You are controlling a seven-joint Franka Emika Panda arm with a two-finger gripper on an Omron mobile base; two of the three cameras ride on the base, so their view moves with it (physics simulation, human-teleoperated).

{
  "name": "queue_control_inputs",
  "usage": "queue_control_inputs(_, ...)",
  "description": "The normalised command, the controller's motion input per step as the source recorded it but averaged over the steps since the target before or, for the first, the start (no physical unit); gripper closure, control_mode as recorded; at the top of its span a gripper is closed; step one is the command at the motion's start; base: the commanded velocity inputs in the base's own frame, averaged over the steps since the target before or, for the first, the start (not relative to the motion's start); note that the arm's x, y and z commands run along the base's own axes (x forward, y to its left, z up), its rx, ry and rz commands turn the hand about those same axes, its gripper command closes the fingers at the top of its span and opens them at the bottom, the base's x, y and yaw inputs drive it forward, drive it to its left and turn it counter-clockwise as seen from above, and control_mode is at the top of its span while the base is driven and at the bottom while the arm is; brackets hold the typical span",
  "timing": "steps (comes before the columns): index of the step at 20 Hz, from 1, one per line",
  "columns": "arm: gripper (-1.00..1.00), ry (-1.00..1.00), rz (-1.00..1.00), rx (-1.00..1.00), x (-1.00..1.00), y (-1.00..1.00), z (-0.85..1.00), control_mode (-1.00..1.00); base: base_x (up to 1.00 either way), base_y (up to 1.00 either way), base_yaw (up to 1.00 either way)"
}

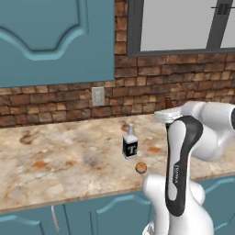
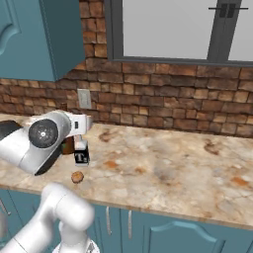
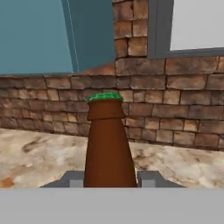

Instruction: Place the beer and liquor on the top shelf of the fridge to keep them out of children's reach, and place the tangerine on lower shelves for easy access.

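The gripper point(image 3: 109, 178) is closed tight on the beer point(image 3: 108, 148), near the brick wall point(image 3: 183, 109). The liquor point(image 1: 130, 143) stands on the counter point(image 1: 69, 160), with the tangerine point(image 1: 141, 168) just beside it, nearer the edge.

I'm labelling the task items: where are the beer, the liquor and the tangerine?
beer point(image 3: 108, 148): hand view, on its brown neck.
liquor point(image 1: 130, 146): left base view, on its black label.
tangerine point(image 1: 141, 168): left base view, on the fruit's middle.
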Motion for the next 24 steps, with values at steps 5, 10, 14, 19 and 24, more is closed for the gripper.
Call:
queue_control_inputs(5, 1.0, 0.16, -0.35, -0.04, -0.01, 0.07, 0.8, -1.0, 0.0, 0.0, 0.0)
queue_control_inputs(10, 1.0, 0.02, -0.15, -0.04, -0.1, 0.04, 0.06, -1.0, 0.0, 0.0, 0.0)
queue_control_inputs(14, 1.0, 0.0, -0.08, 0.0, -0.18, 0.0, 0.0, -1.0, 0.0, 0.0, 0.0)
queue_control_inputs(19, 1.0, -0.01, -0.03, 0.0, -0.16, 0.0, 0.0, -1.0, 0.0, 0.0, 0.0)
queue_control_inputs(24, 1.0, 0.0, 0.0, 0.0, -0.05, 0.0, 0.0, 1.0, -0.39, -0.01, -0.01)
